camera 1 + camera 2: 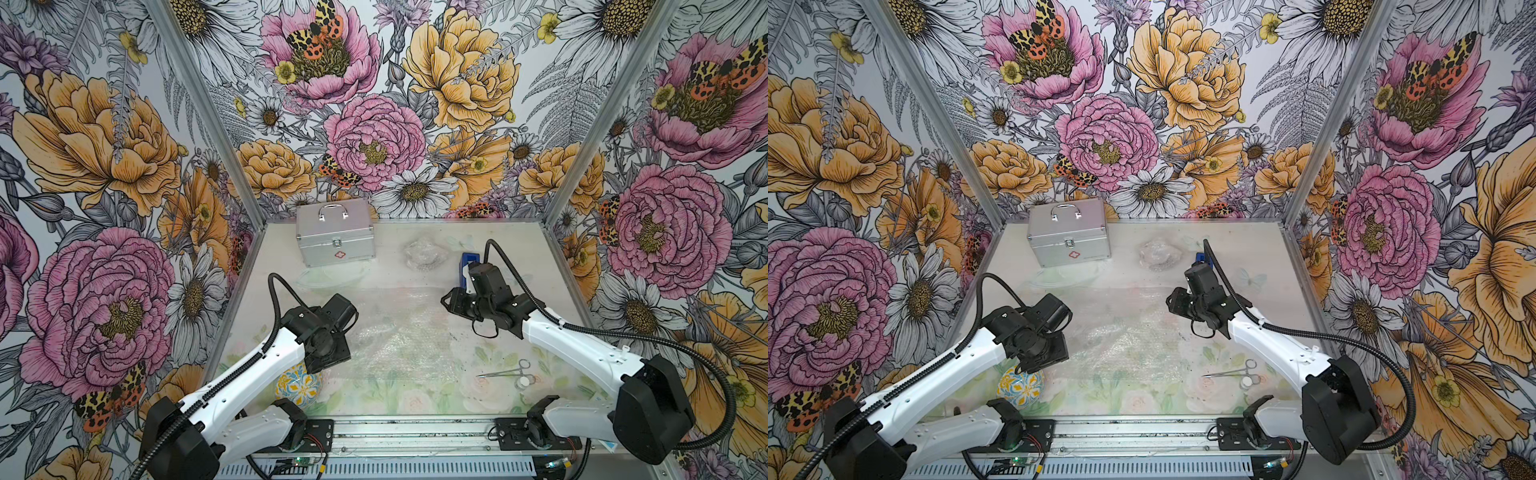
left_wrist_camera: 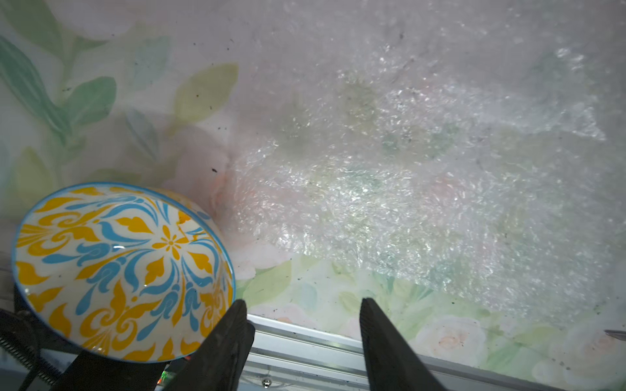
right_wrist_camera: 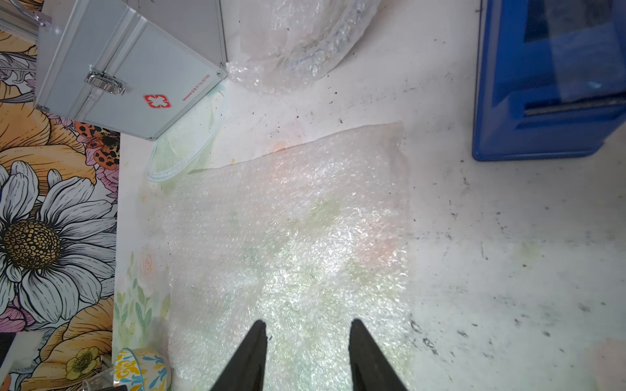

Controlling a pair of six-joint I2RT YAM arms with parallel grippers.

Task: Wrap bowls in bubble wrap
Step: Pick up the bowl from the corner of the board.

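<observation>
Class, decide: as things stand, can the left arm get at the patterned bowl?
Probably yes: the bowl sits right beside the open left hand, with nothing between them.

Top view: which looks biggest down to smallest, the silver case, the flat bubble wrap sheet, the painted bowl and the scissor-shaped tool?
1. flat bubble wrap sheet, though its edges are faint
2. silver case
3. painted bowl, partly hidden under the left arm
4. scissor-shaped tool, about as long as the bowl's visible part but far thinner
</observation>
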